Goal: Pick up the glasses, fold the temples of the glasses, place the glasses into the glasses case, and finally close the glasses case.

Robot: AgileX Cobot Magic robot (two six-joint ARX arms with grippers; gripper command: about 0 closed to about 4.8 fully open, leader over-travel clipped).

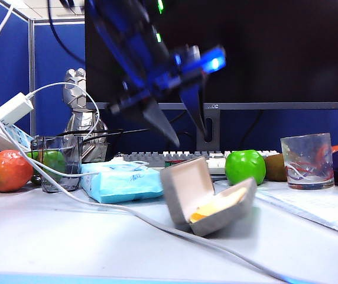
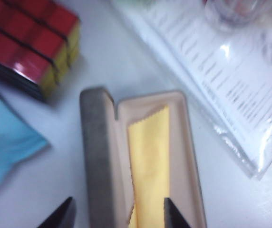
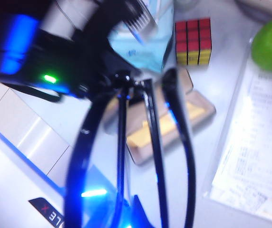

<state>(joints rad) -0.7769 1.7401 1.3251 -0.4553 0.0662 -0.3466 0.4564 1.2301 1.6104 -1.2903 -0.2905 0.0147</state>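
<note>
left gripper (image 2: 118, 213): jaws apart, above open glasses case (image 2: 98, 156) | right gripper (image 3: 126, 221): clamped on glasses (image 3: 150, 142), above case

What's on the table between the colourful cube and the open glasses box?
Nothing: in the left wrist view, only bare table lies between the Rubik's cube and the glasses case.
</note>
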